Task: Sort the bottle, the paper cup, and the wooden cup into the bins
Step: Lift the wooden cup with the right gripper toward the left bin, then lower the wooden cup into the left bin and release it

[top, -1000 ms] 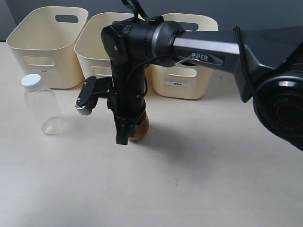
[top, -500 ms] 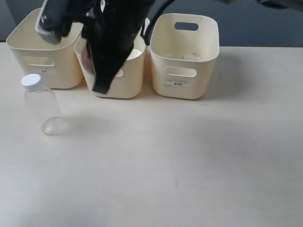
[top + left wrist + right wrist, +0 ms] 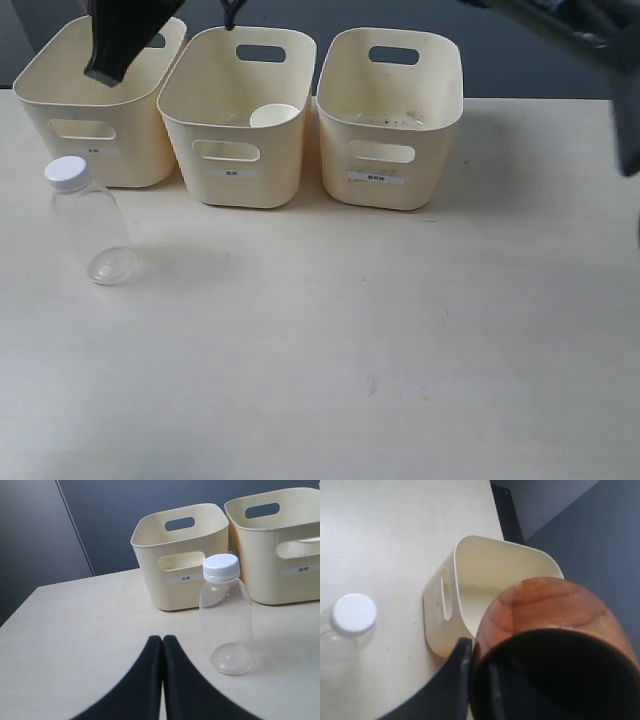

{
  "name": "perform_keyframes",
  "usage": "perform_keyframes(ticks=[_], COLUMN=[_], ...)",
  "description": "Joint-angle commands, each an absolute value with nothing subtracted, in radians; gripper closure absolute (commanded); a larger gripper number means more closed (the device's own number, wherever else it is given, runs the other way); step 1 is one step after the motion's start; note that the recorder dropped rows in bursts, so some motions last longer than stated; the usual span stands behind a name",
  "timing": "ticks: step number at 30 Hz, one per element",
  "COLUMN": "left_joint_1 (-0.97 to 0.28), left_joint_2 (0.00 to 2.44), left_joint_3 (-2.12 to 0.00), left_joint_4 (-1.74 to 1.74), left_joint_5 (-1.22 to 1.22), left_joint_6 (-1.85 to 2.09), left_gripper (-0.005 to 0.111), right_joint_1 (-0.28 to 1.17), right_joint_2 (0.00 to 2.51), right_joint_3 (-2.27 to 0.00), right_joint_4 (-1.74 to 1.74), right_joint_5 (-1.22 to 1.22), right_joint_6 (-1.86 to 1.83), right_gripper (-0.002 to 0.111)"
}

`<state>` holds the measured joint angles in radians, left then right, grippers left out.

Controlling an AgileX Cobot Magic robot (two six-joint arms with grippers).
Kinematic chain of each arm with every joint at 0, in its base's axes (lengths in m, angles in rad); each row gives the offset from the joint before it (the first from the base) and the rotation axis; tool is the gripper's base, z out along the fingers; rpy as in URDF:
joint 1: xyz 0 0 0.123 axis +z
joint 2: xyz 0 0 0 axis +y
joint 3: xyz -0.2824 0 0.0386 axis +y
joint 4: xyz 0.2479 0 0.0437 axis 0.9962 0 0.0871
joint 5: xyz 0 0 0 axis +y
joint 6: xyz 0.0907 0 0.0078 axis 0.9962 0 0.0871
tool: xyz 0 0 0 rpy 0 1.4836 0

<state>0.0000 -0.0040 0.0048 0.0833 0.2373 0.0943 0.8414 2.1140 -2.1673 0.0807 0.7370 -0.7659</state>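
Now, field lines:
Right pincer (image 3: 480, 680): pinching the wooden cup (image 3: 545, 640) at its rim, one finger outside the wall, one inside the dark bowl; held in the air above the leftmost bin (image 3: 485, 575). In the exterior view a dark tip shows at the top left, over that bin (image 3: 100, 100), with blurred parts of the arm along the top and at the upper right.
Change: a second ago this arm stood low on the table (image 3: 400, 350) with the wooden cup near the middle; half a second ago it was blurred over the left and middle bins; now it has swung farther left and higher, mostly out of frame.
Left pincer (image 3: 162, 645): fingers pressed together, nothing between them, low over the table, pointing toward the bottle (image 3: 226, 615).
Bottle: upright on the table in front of the leftmost bin, white cap on; unmoved across the frames (image 3: 88, 220).
Paper cup (image 3: 275, 116): inside the middle bin (image 3: 235, 150), rim up.
Right-hand bin (image 3: 390, 140): no task item seen inside.
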Motion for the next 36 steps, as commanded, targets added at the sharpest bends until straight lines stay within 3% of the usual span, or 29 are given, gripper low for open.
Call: perform_keyframes(ticks=[1,5,11,34,36], left_joint_1=[-0.005,-0.005,-0.005,-0.005,-0.005], left_joint_2=[0.0,0.0,0.0,0.0,0.0], left_joint_3=[0.0,0.0,0.0,0.0,0.0], left_joint_4=[0.081,0.081,0.081,0.081,0.081], left_joint_5=[0.232,0.232,0.232,0.232,0.232], left_joint_6=[0.089,0.089,0.089,0.089,0.089], left_gripper=[0.107,0.107,0.107,0.107,0.107], right_joint_1=[0.837,0.837,0.778,0.748,0.748], right_joint_2=[2.292,2.496,2.635,2.68,2.68], right_joint_3=[-2.417,-2.588,-2.62,-2.62,-2.62], right_joint_4=[0.076,0.132,0.216,0.324,0.324], right_joint_5=[0.708,0.56,0.458,0.484,0.497], right_joint_6=[-0.794,-0.886,-0.907,-0.907,-0.905], right_gripper=[0.109,0.109,0.109,0.109,0.103])
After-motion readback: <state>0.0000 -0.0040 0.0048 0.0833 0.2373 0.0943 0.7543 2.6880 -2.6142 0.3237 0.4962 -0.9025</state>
